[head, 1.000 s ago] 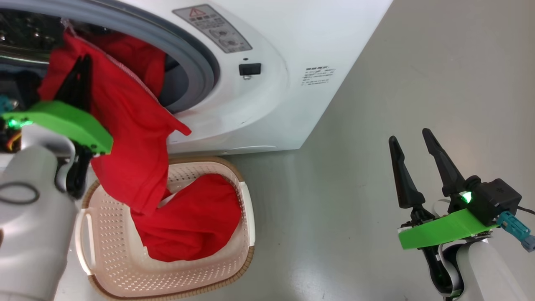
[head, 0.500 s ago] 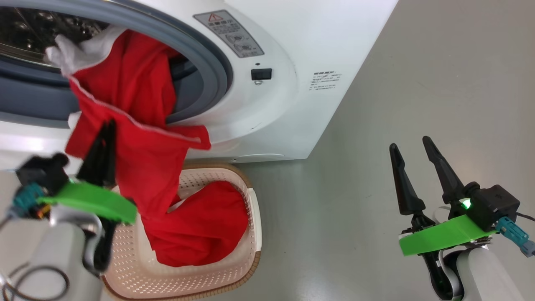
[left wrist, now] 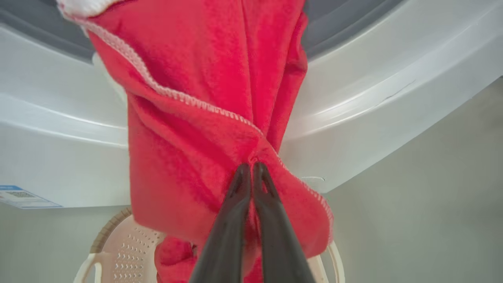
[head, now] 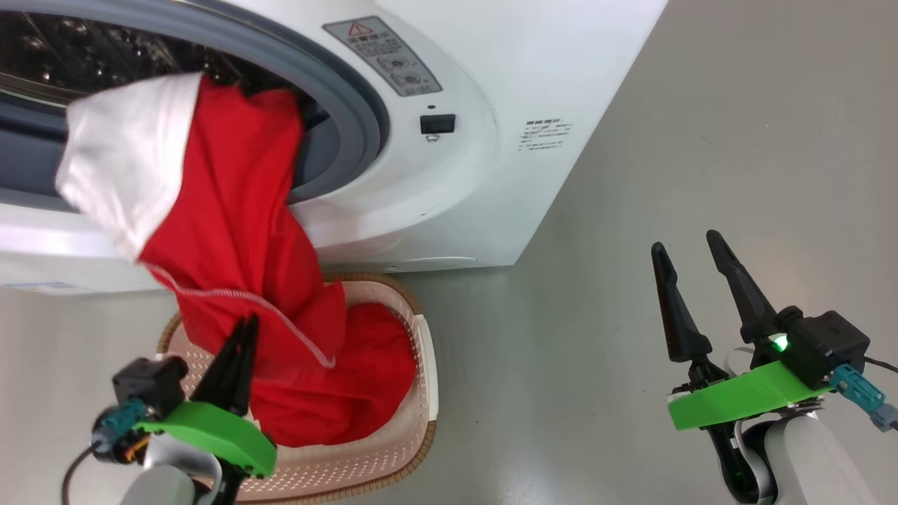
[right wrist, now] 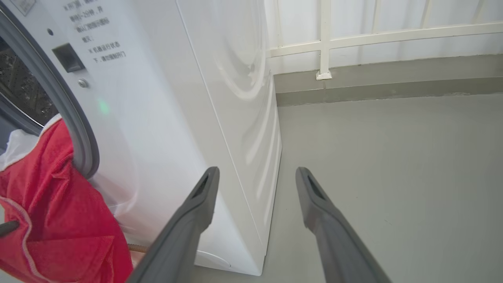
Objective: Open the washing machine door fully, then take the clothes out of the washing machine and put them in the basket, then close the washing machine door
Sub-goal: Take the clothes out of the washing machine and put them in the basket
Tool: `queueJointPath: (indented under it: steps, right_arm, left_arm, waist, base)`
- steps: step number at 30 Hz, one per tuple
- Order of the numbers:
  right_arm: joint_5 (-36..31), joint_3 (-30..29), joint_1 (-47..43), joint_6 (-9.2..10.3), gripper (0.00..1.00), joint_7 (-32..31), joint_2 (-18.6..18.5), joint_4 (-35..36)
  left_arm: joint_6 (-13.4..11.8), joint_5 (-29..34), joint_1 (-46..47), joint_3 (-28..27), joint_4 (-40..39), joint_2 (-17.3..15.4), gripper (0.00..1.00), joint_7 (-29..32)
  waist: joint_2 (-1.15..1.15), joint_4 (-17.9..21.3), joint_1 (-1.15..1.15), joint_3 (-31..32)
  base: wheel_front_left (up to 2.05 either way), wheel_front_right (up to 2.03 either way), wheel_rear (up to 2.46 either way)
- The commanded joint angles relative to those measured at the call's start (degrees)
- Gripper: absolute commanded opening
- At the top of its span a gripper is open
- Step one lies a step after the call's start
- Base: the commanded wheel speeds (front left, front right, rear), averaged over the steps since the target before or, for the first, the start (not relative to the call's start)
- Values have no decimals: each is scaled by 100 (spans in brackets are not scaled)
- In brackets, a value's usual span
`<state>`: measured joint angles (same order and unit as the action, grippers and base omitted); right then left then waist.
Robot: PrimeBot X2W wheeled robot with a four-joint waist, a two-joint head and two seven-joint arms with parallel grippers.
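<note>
Head view: the left pincer (head: pixel 245 324) is closed on a fold of the clothes (head: pixel 238 231), its fingers pressed together with red cloth between the tips, just above the basket (head: pixel 423 365). The left wrist view confirms the pinch, right at a white-stitched hem. The red fabric runs in 1 stretched band from the washing machine (head: pixel 505 63) mouth, over the grey seal (head: pixel 365 119) and down into the basket, where more red cloth lies heaped. A white panel (head: pixel 126 154) bulges at the mouth's lower edge. Whether this is 1 garment or 2 cannot be told.

The basket stands on the floor (head: pixel 701 140) close against the machine's front. Its bottom is covered by cloth, and its near left rim is hidden behind the left arm's green bracket (head: pixel 210 435). The drum (head: pixel 84 49) is cut off by the picture's top and left edges. The print on the warning label (head: pixel 382 56) is too small to read.

The right pincer (head: pixel 684 240) is open and empty, fingers spread, above bare floor well to the right of the machine's corner.
</note>
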<state>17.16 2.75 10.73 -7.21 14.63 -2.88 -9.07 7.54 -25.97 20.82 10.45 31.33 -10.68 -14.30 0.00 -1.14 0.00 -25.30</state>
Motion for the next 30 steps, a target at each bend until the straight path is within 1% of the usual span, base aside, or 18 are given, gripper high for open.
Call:
queueJointPath:
  steps: [1,9,16,19,28,29,30]
  right_arm:
    - [23,154,-74,-28,100,37,1,125]
    - [11,172,-59,-28,100,37,1,129]
    - [-2,191,-28,-28,100,37,1,167]
    - [-12,178,-32,-28,100,37,1,185]
    - [-59,127,27,-28,100,37,1,236]
    - [-64,126,33,-28,100,37,1,243]
    - [-68,126,37,-28,100,37,1,251]
  left_arm:
    - [-6,-45,-131,-109,26,-134,0,-70]
    - [-6,-108,-67,272,923,-69,0,-70]
    - [-6,-323,125,562,1581,-29,0,-70]
    - [-6,-426,215,618,1691,-35,0,-70]
    - [-6,-547,445,599,1661,-109,0,-70]
    - [-6,-551,473,582,1666,-123,15,-70]
    - [-6,-556,496,568,1677,-131,35,-70]
  waist:
    - [0,20,0,-10]
    - [0,67,0,-96]
    - [0,124,0,-207]
    - [0,134,0,-261]
    - [0,127,0,-451]
    - [0,128,0,-477]
    - [0,130,0,-496]
  base:
    - [0,0,0]
    - [0,0,0]
    - [0,0,0]
    - [0,0,0]
    - [0,0,0]
    - [0,0,0]
    - [0,0,0]
